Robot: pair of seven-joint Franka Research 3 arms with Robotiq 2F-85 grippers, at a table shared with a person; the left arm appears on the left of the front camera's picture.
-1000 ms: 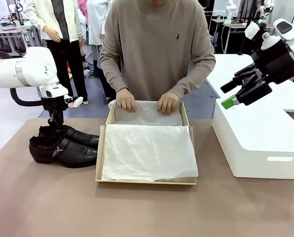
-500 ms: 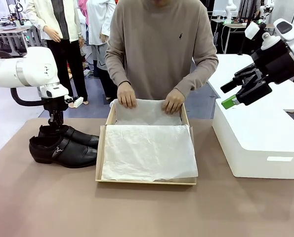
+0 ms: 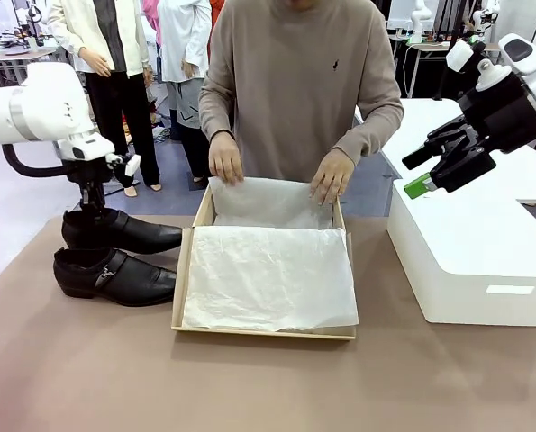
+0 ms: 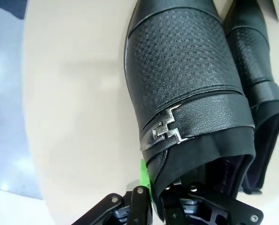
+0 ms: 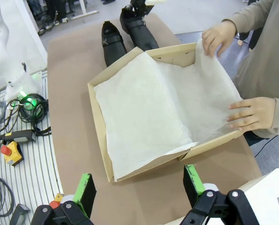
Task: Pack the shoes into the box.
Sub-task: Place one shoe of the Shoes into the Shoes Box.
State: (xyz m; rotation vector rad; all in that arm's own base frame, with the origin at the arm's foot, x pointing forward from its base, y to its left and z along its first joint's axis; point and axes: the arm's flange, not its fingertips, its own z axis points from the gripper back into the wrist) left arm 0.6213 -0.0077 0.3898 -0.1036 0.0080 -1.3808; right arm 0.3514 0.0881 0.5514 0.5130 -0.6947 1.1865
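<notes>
On the left the near shoe (image 3: pixel 114 276) lies just beside the box (image 3: pixel 179 279), which is lined with tissue (image 3: pixel 268 274). Behind it, my left gripper (image 3: pixel 91 209) is clamped on the rim of the far shoe (image 3: pixel 123 232). On the right, my right gripper (image 3: pixel 430 175) hangs spread above the white box (image 3: pixel 466 261). Farthest off, a person's hands (image 3: pixel 225 160) hold the tissue's far edge.

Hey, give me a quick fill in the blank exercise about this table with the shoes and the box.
The left gripper has its jaws ____ on the farther shoe.
The right gripper, raised near the white box, has its jaws ____.
The other shoe rests on the ____, left of the cardboard box.
Missing words: shut, open, table.
</notes>
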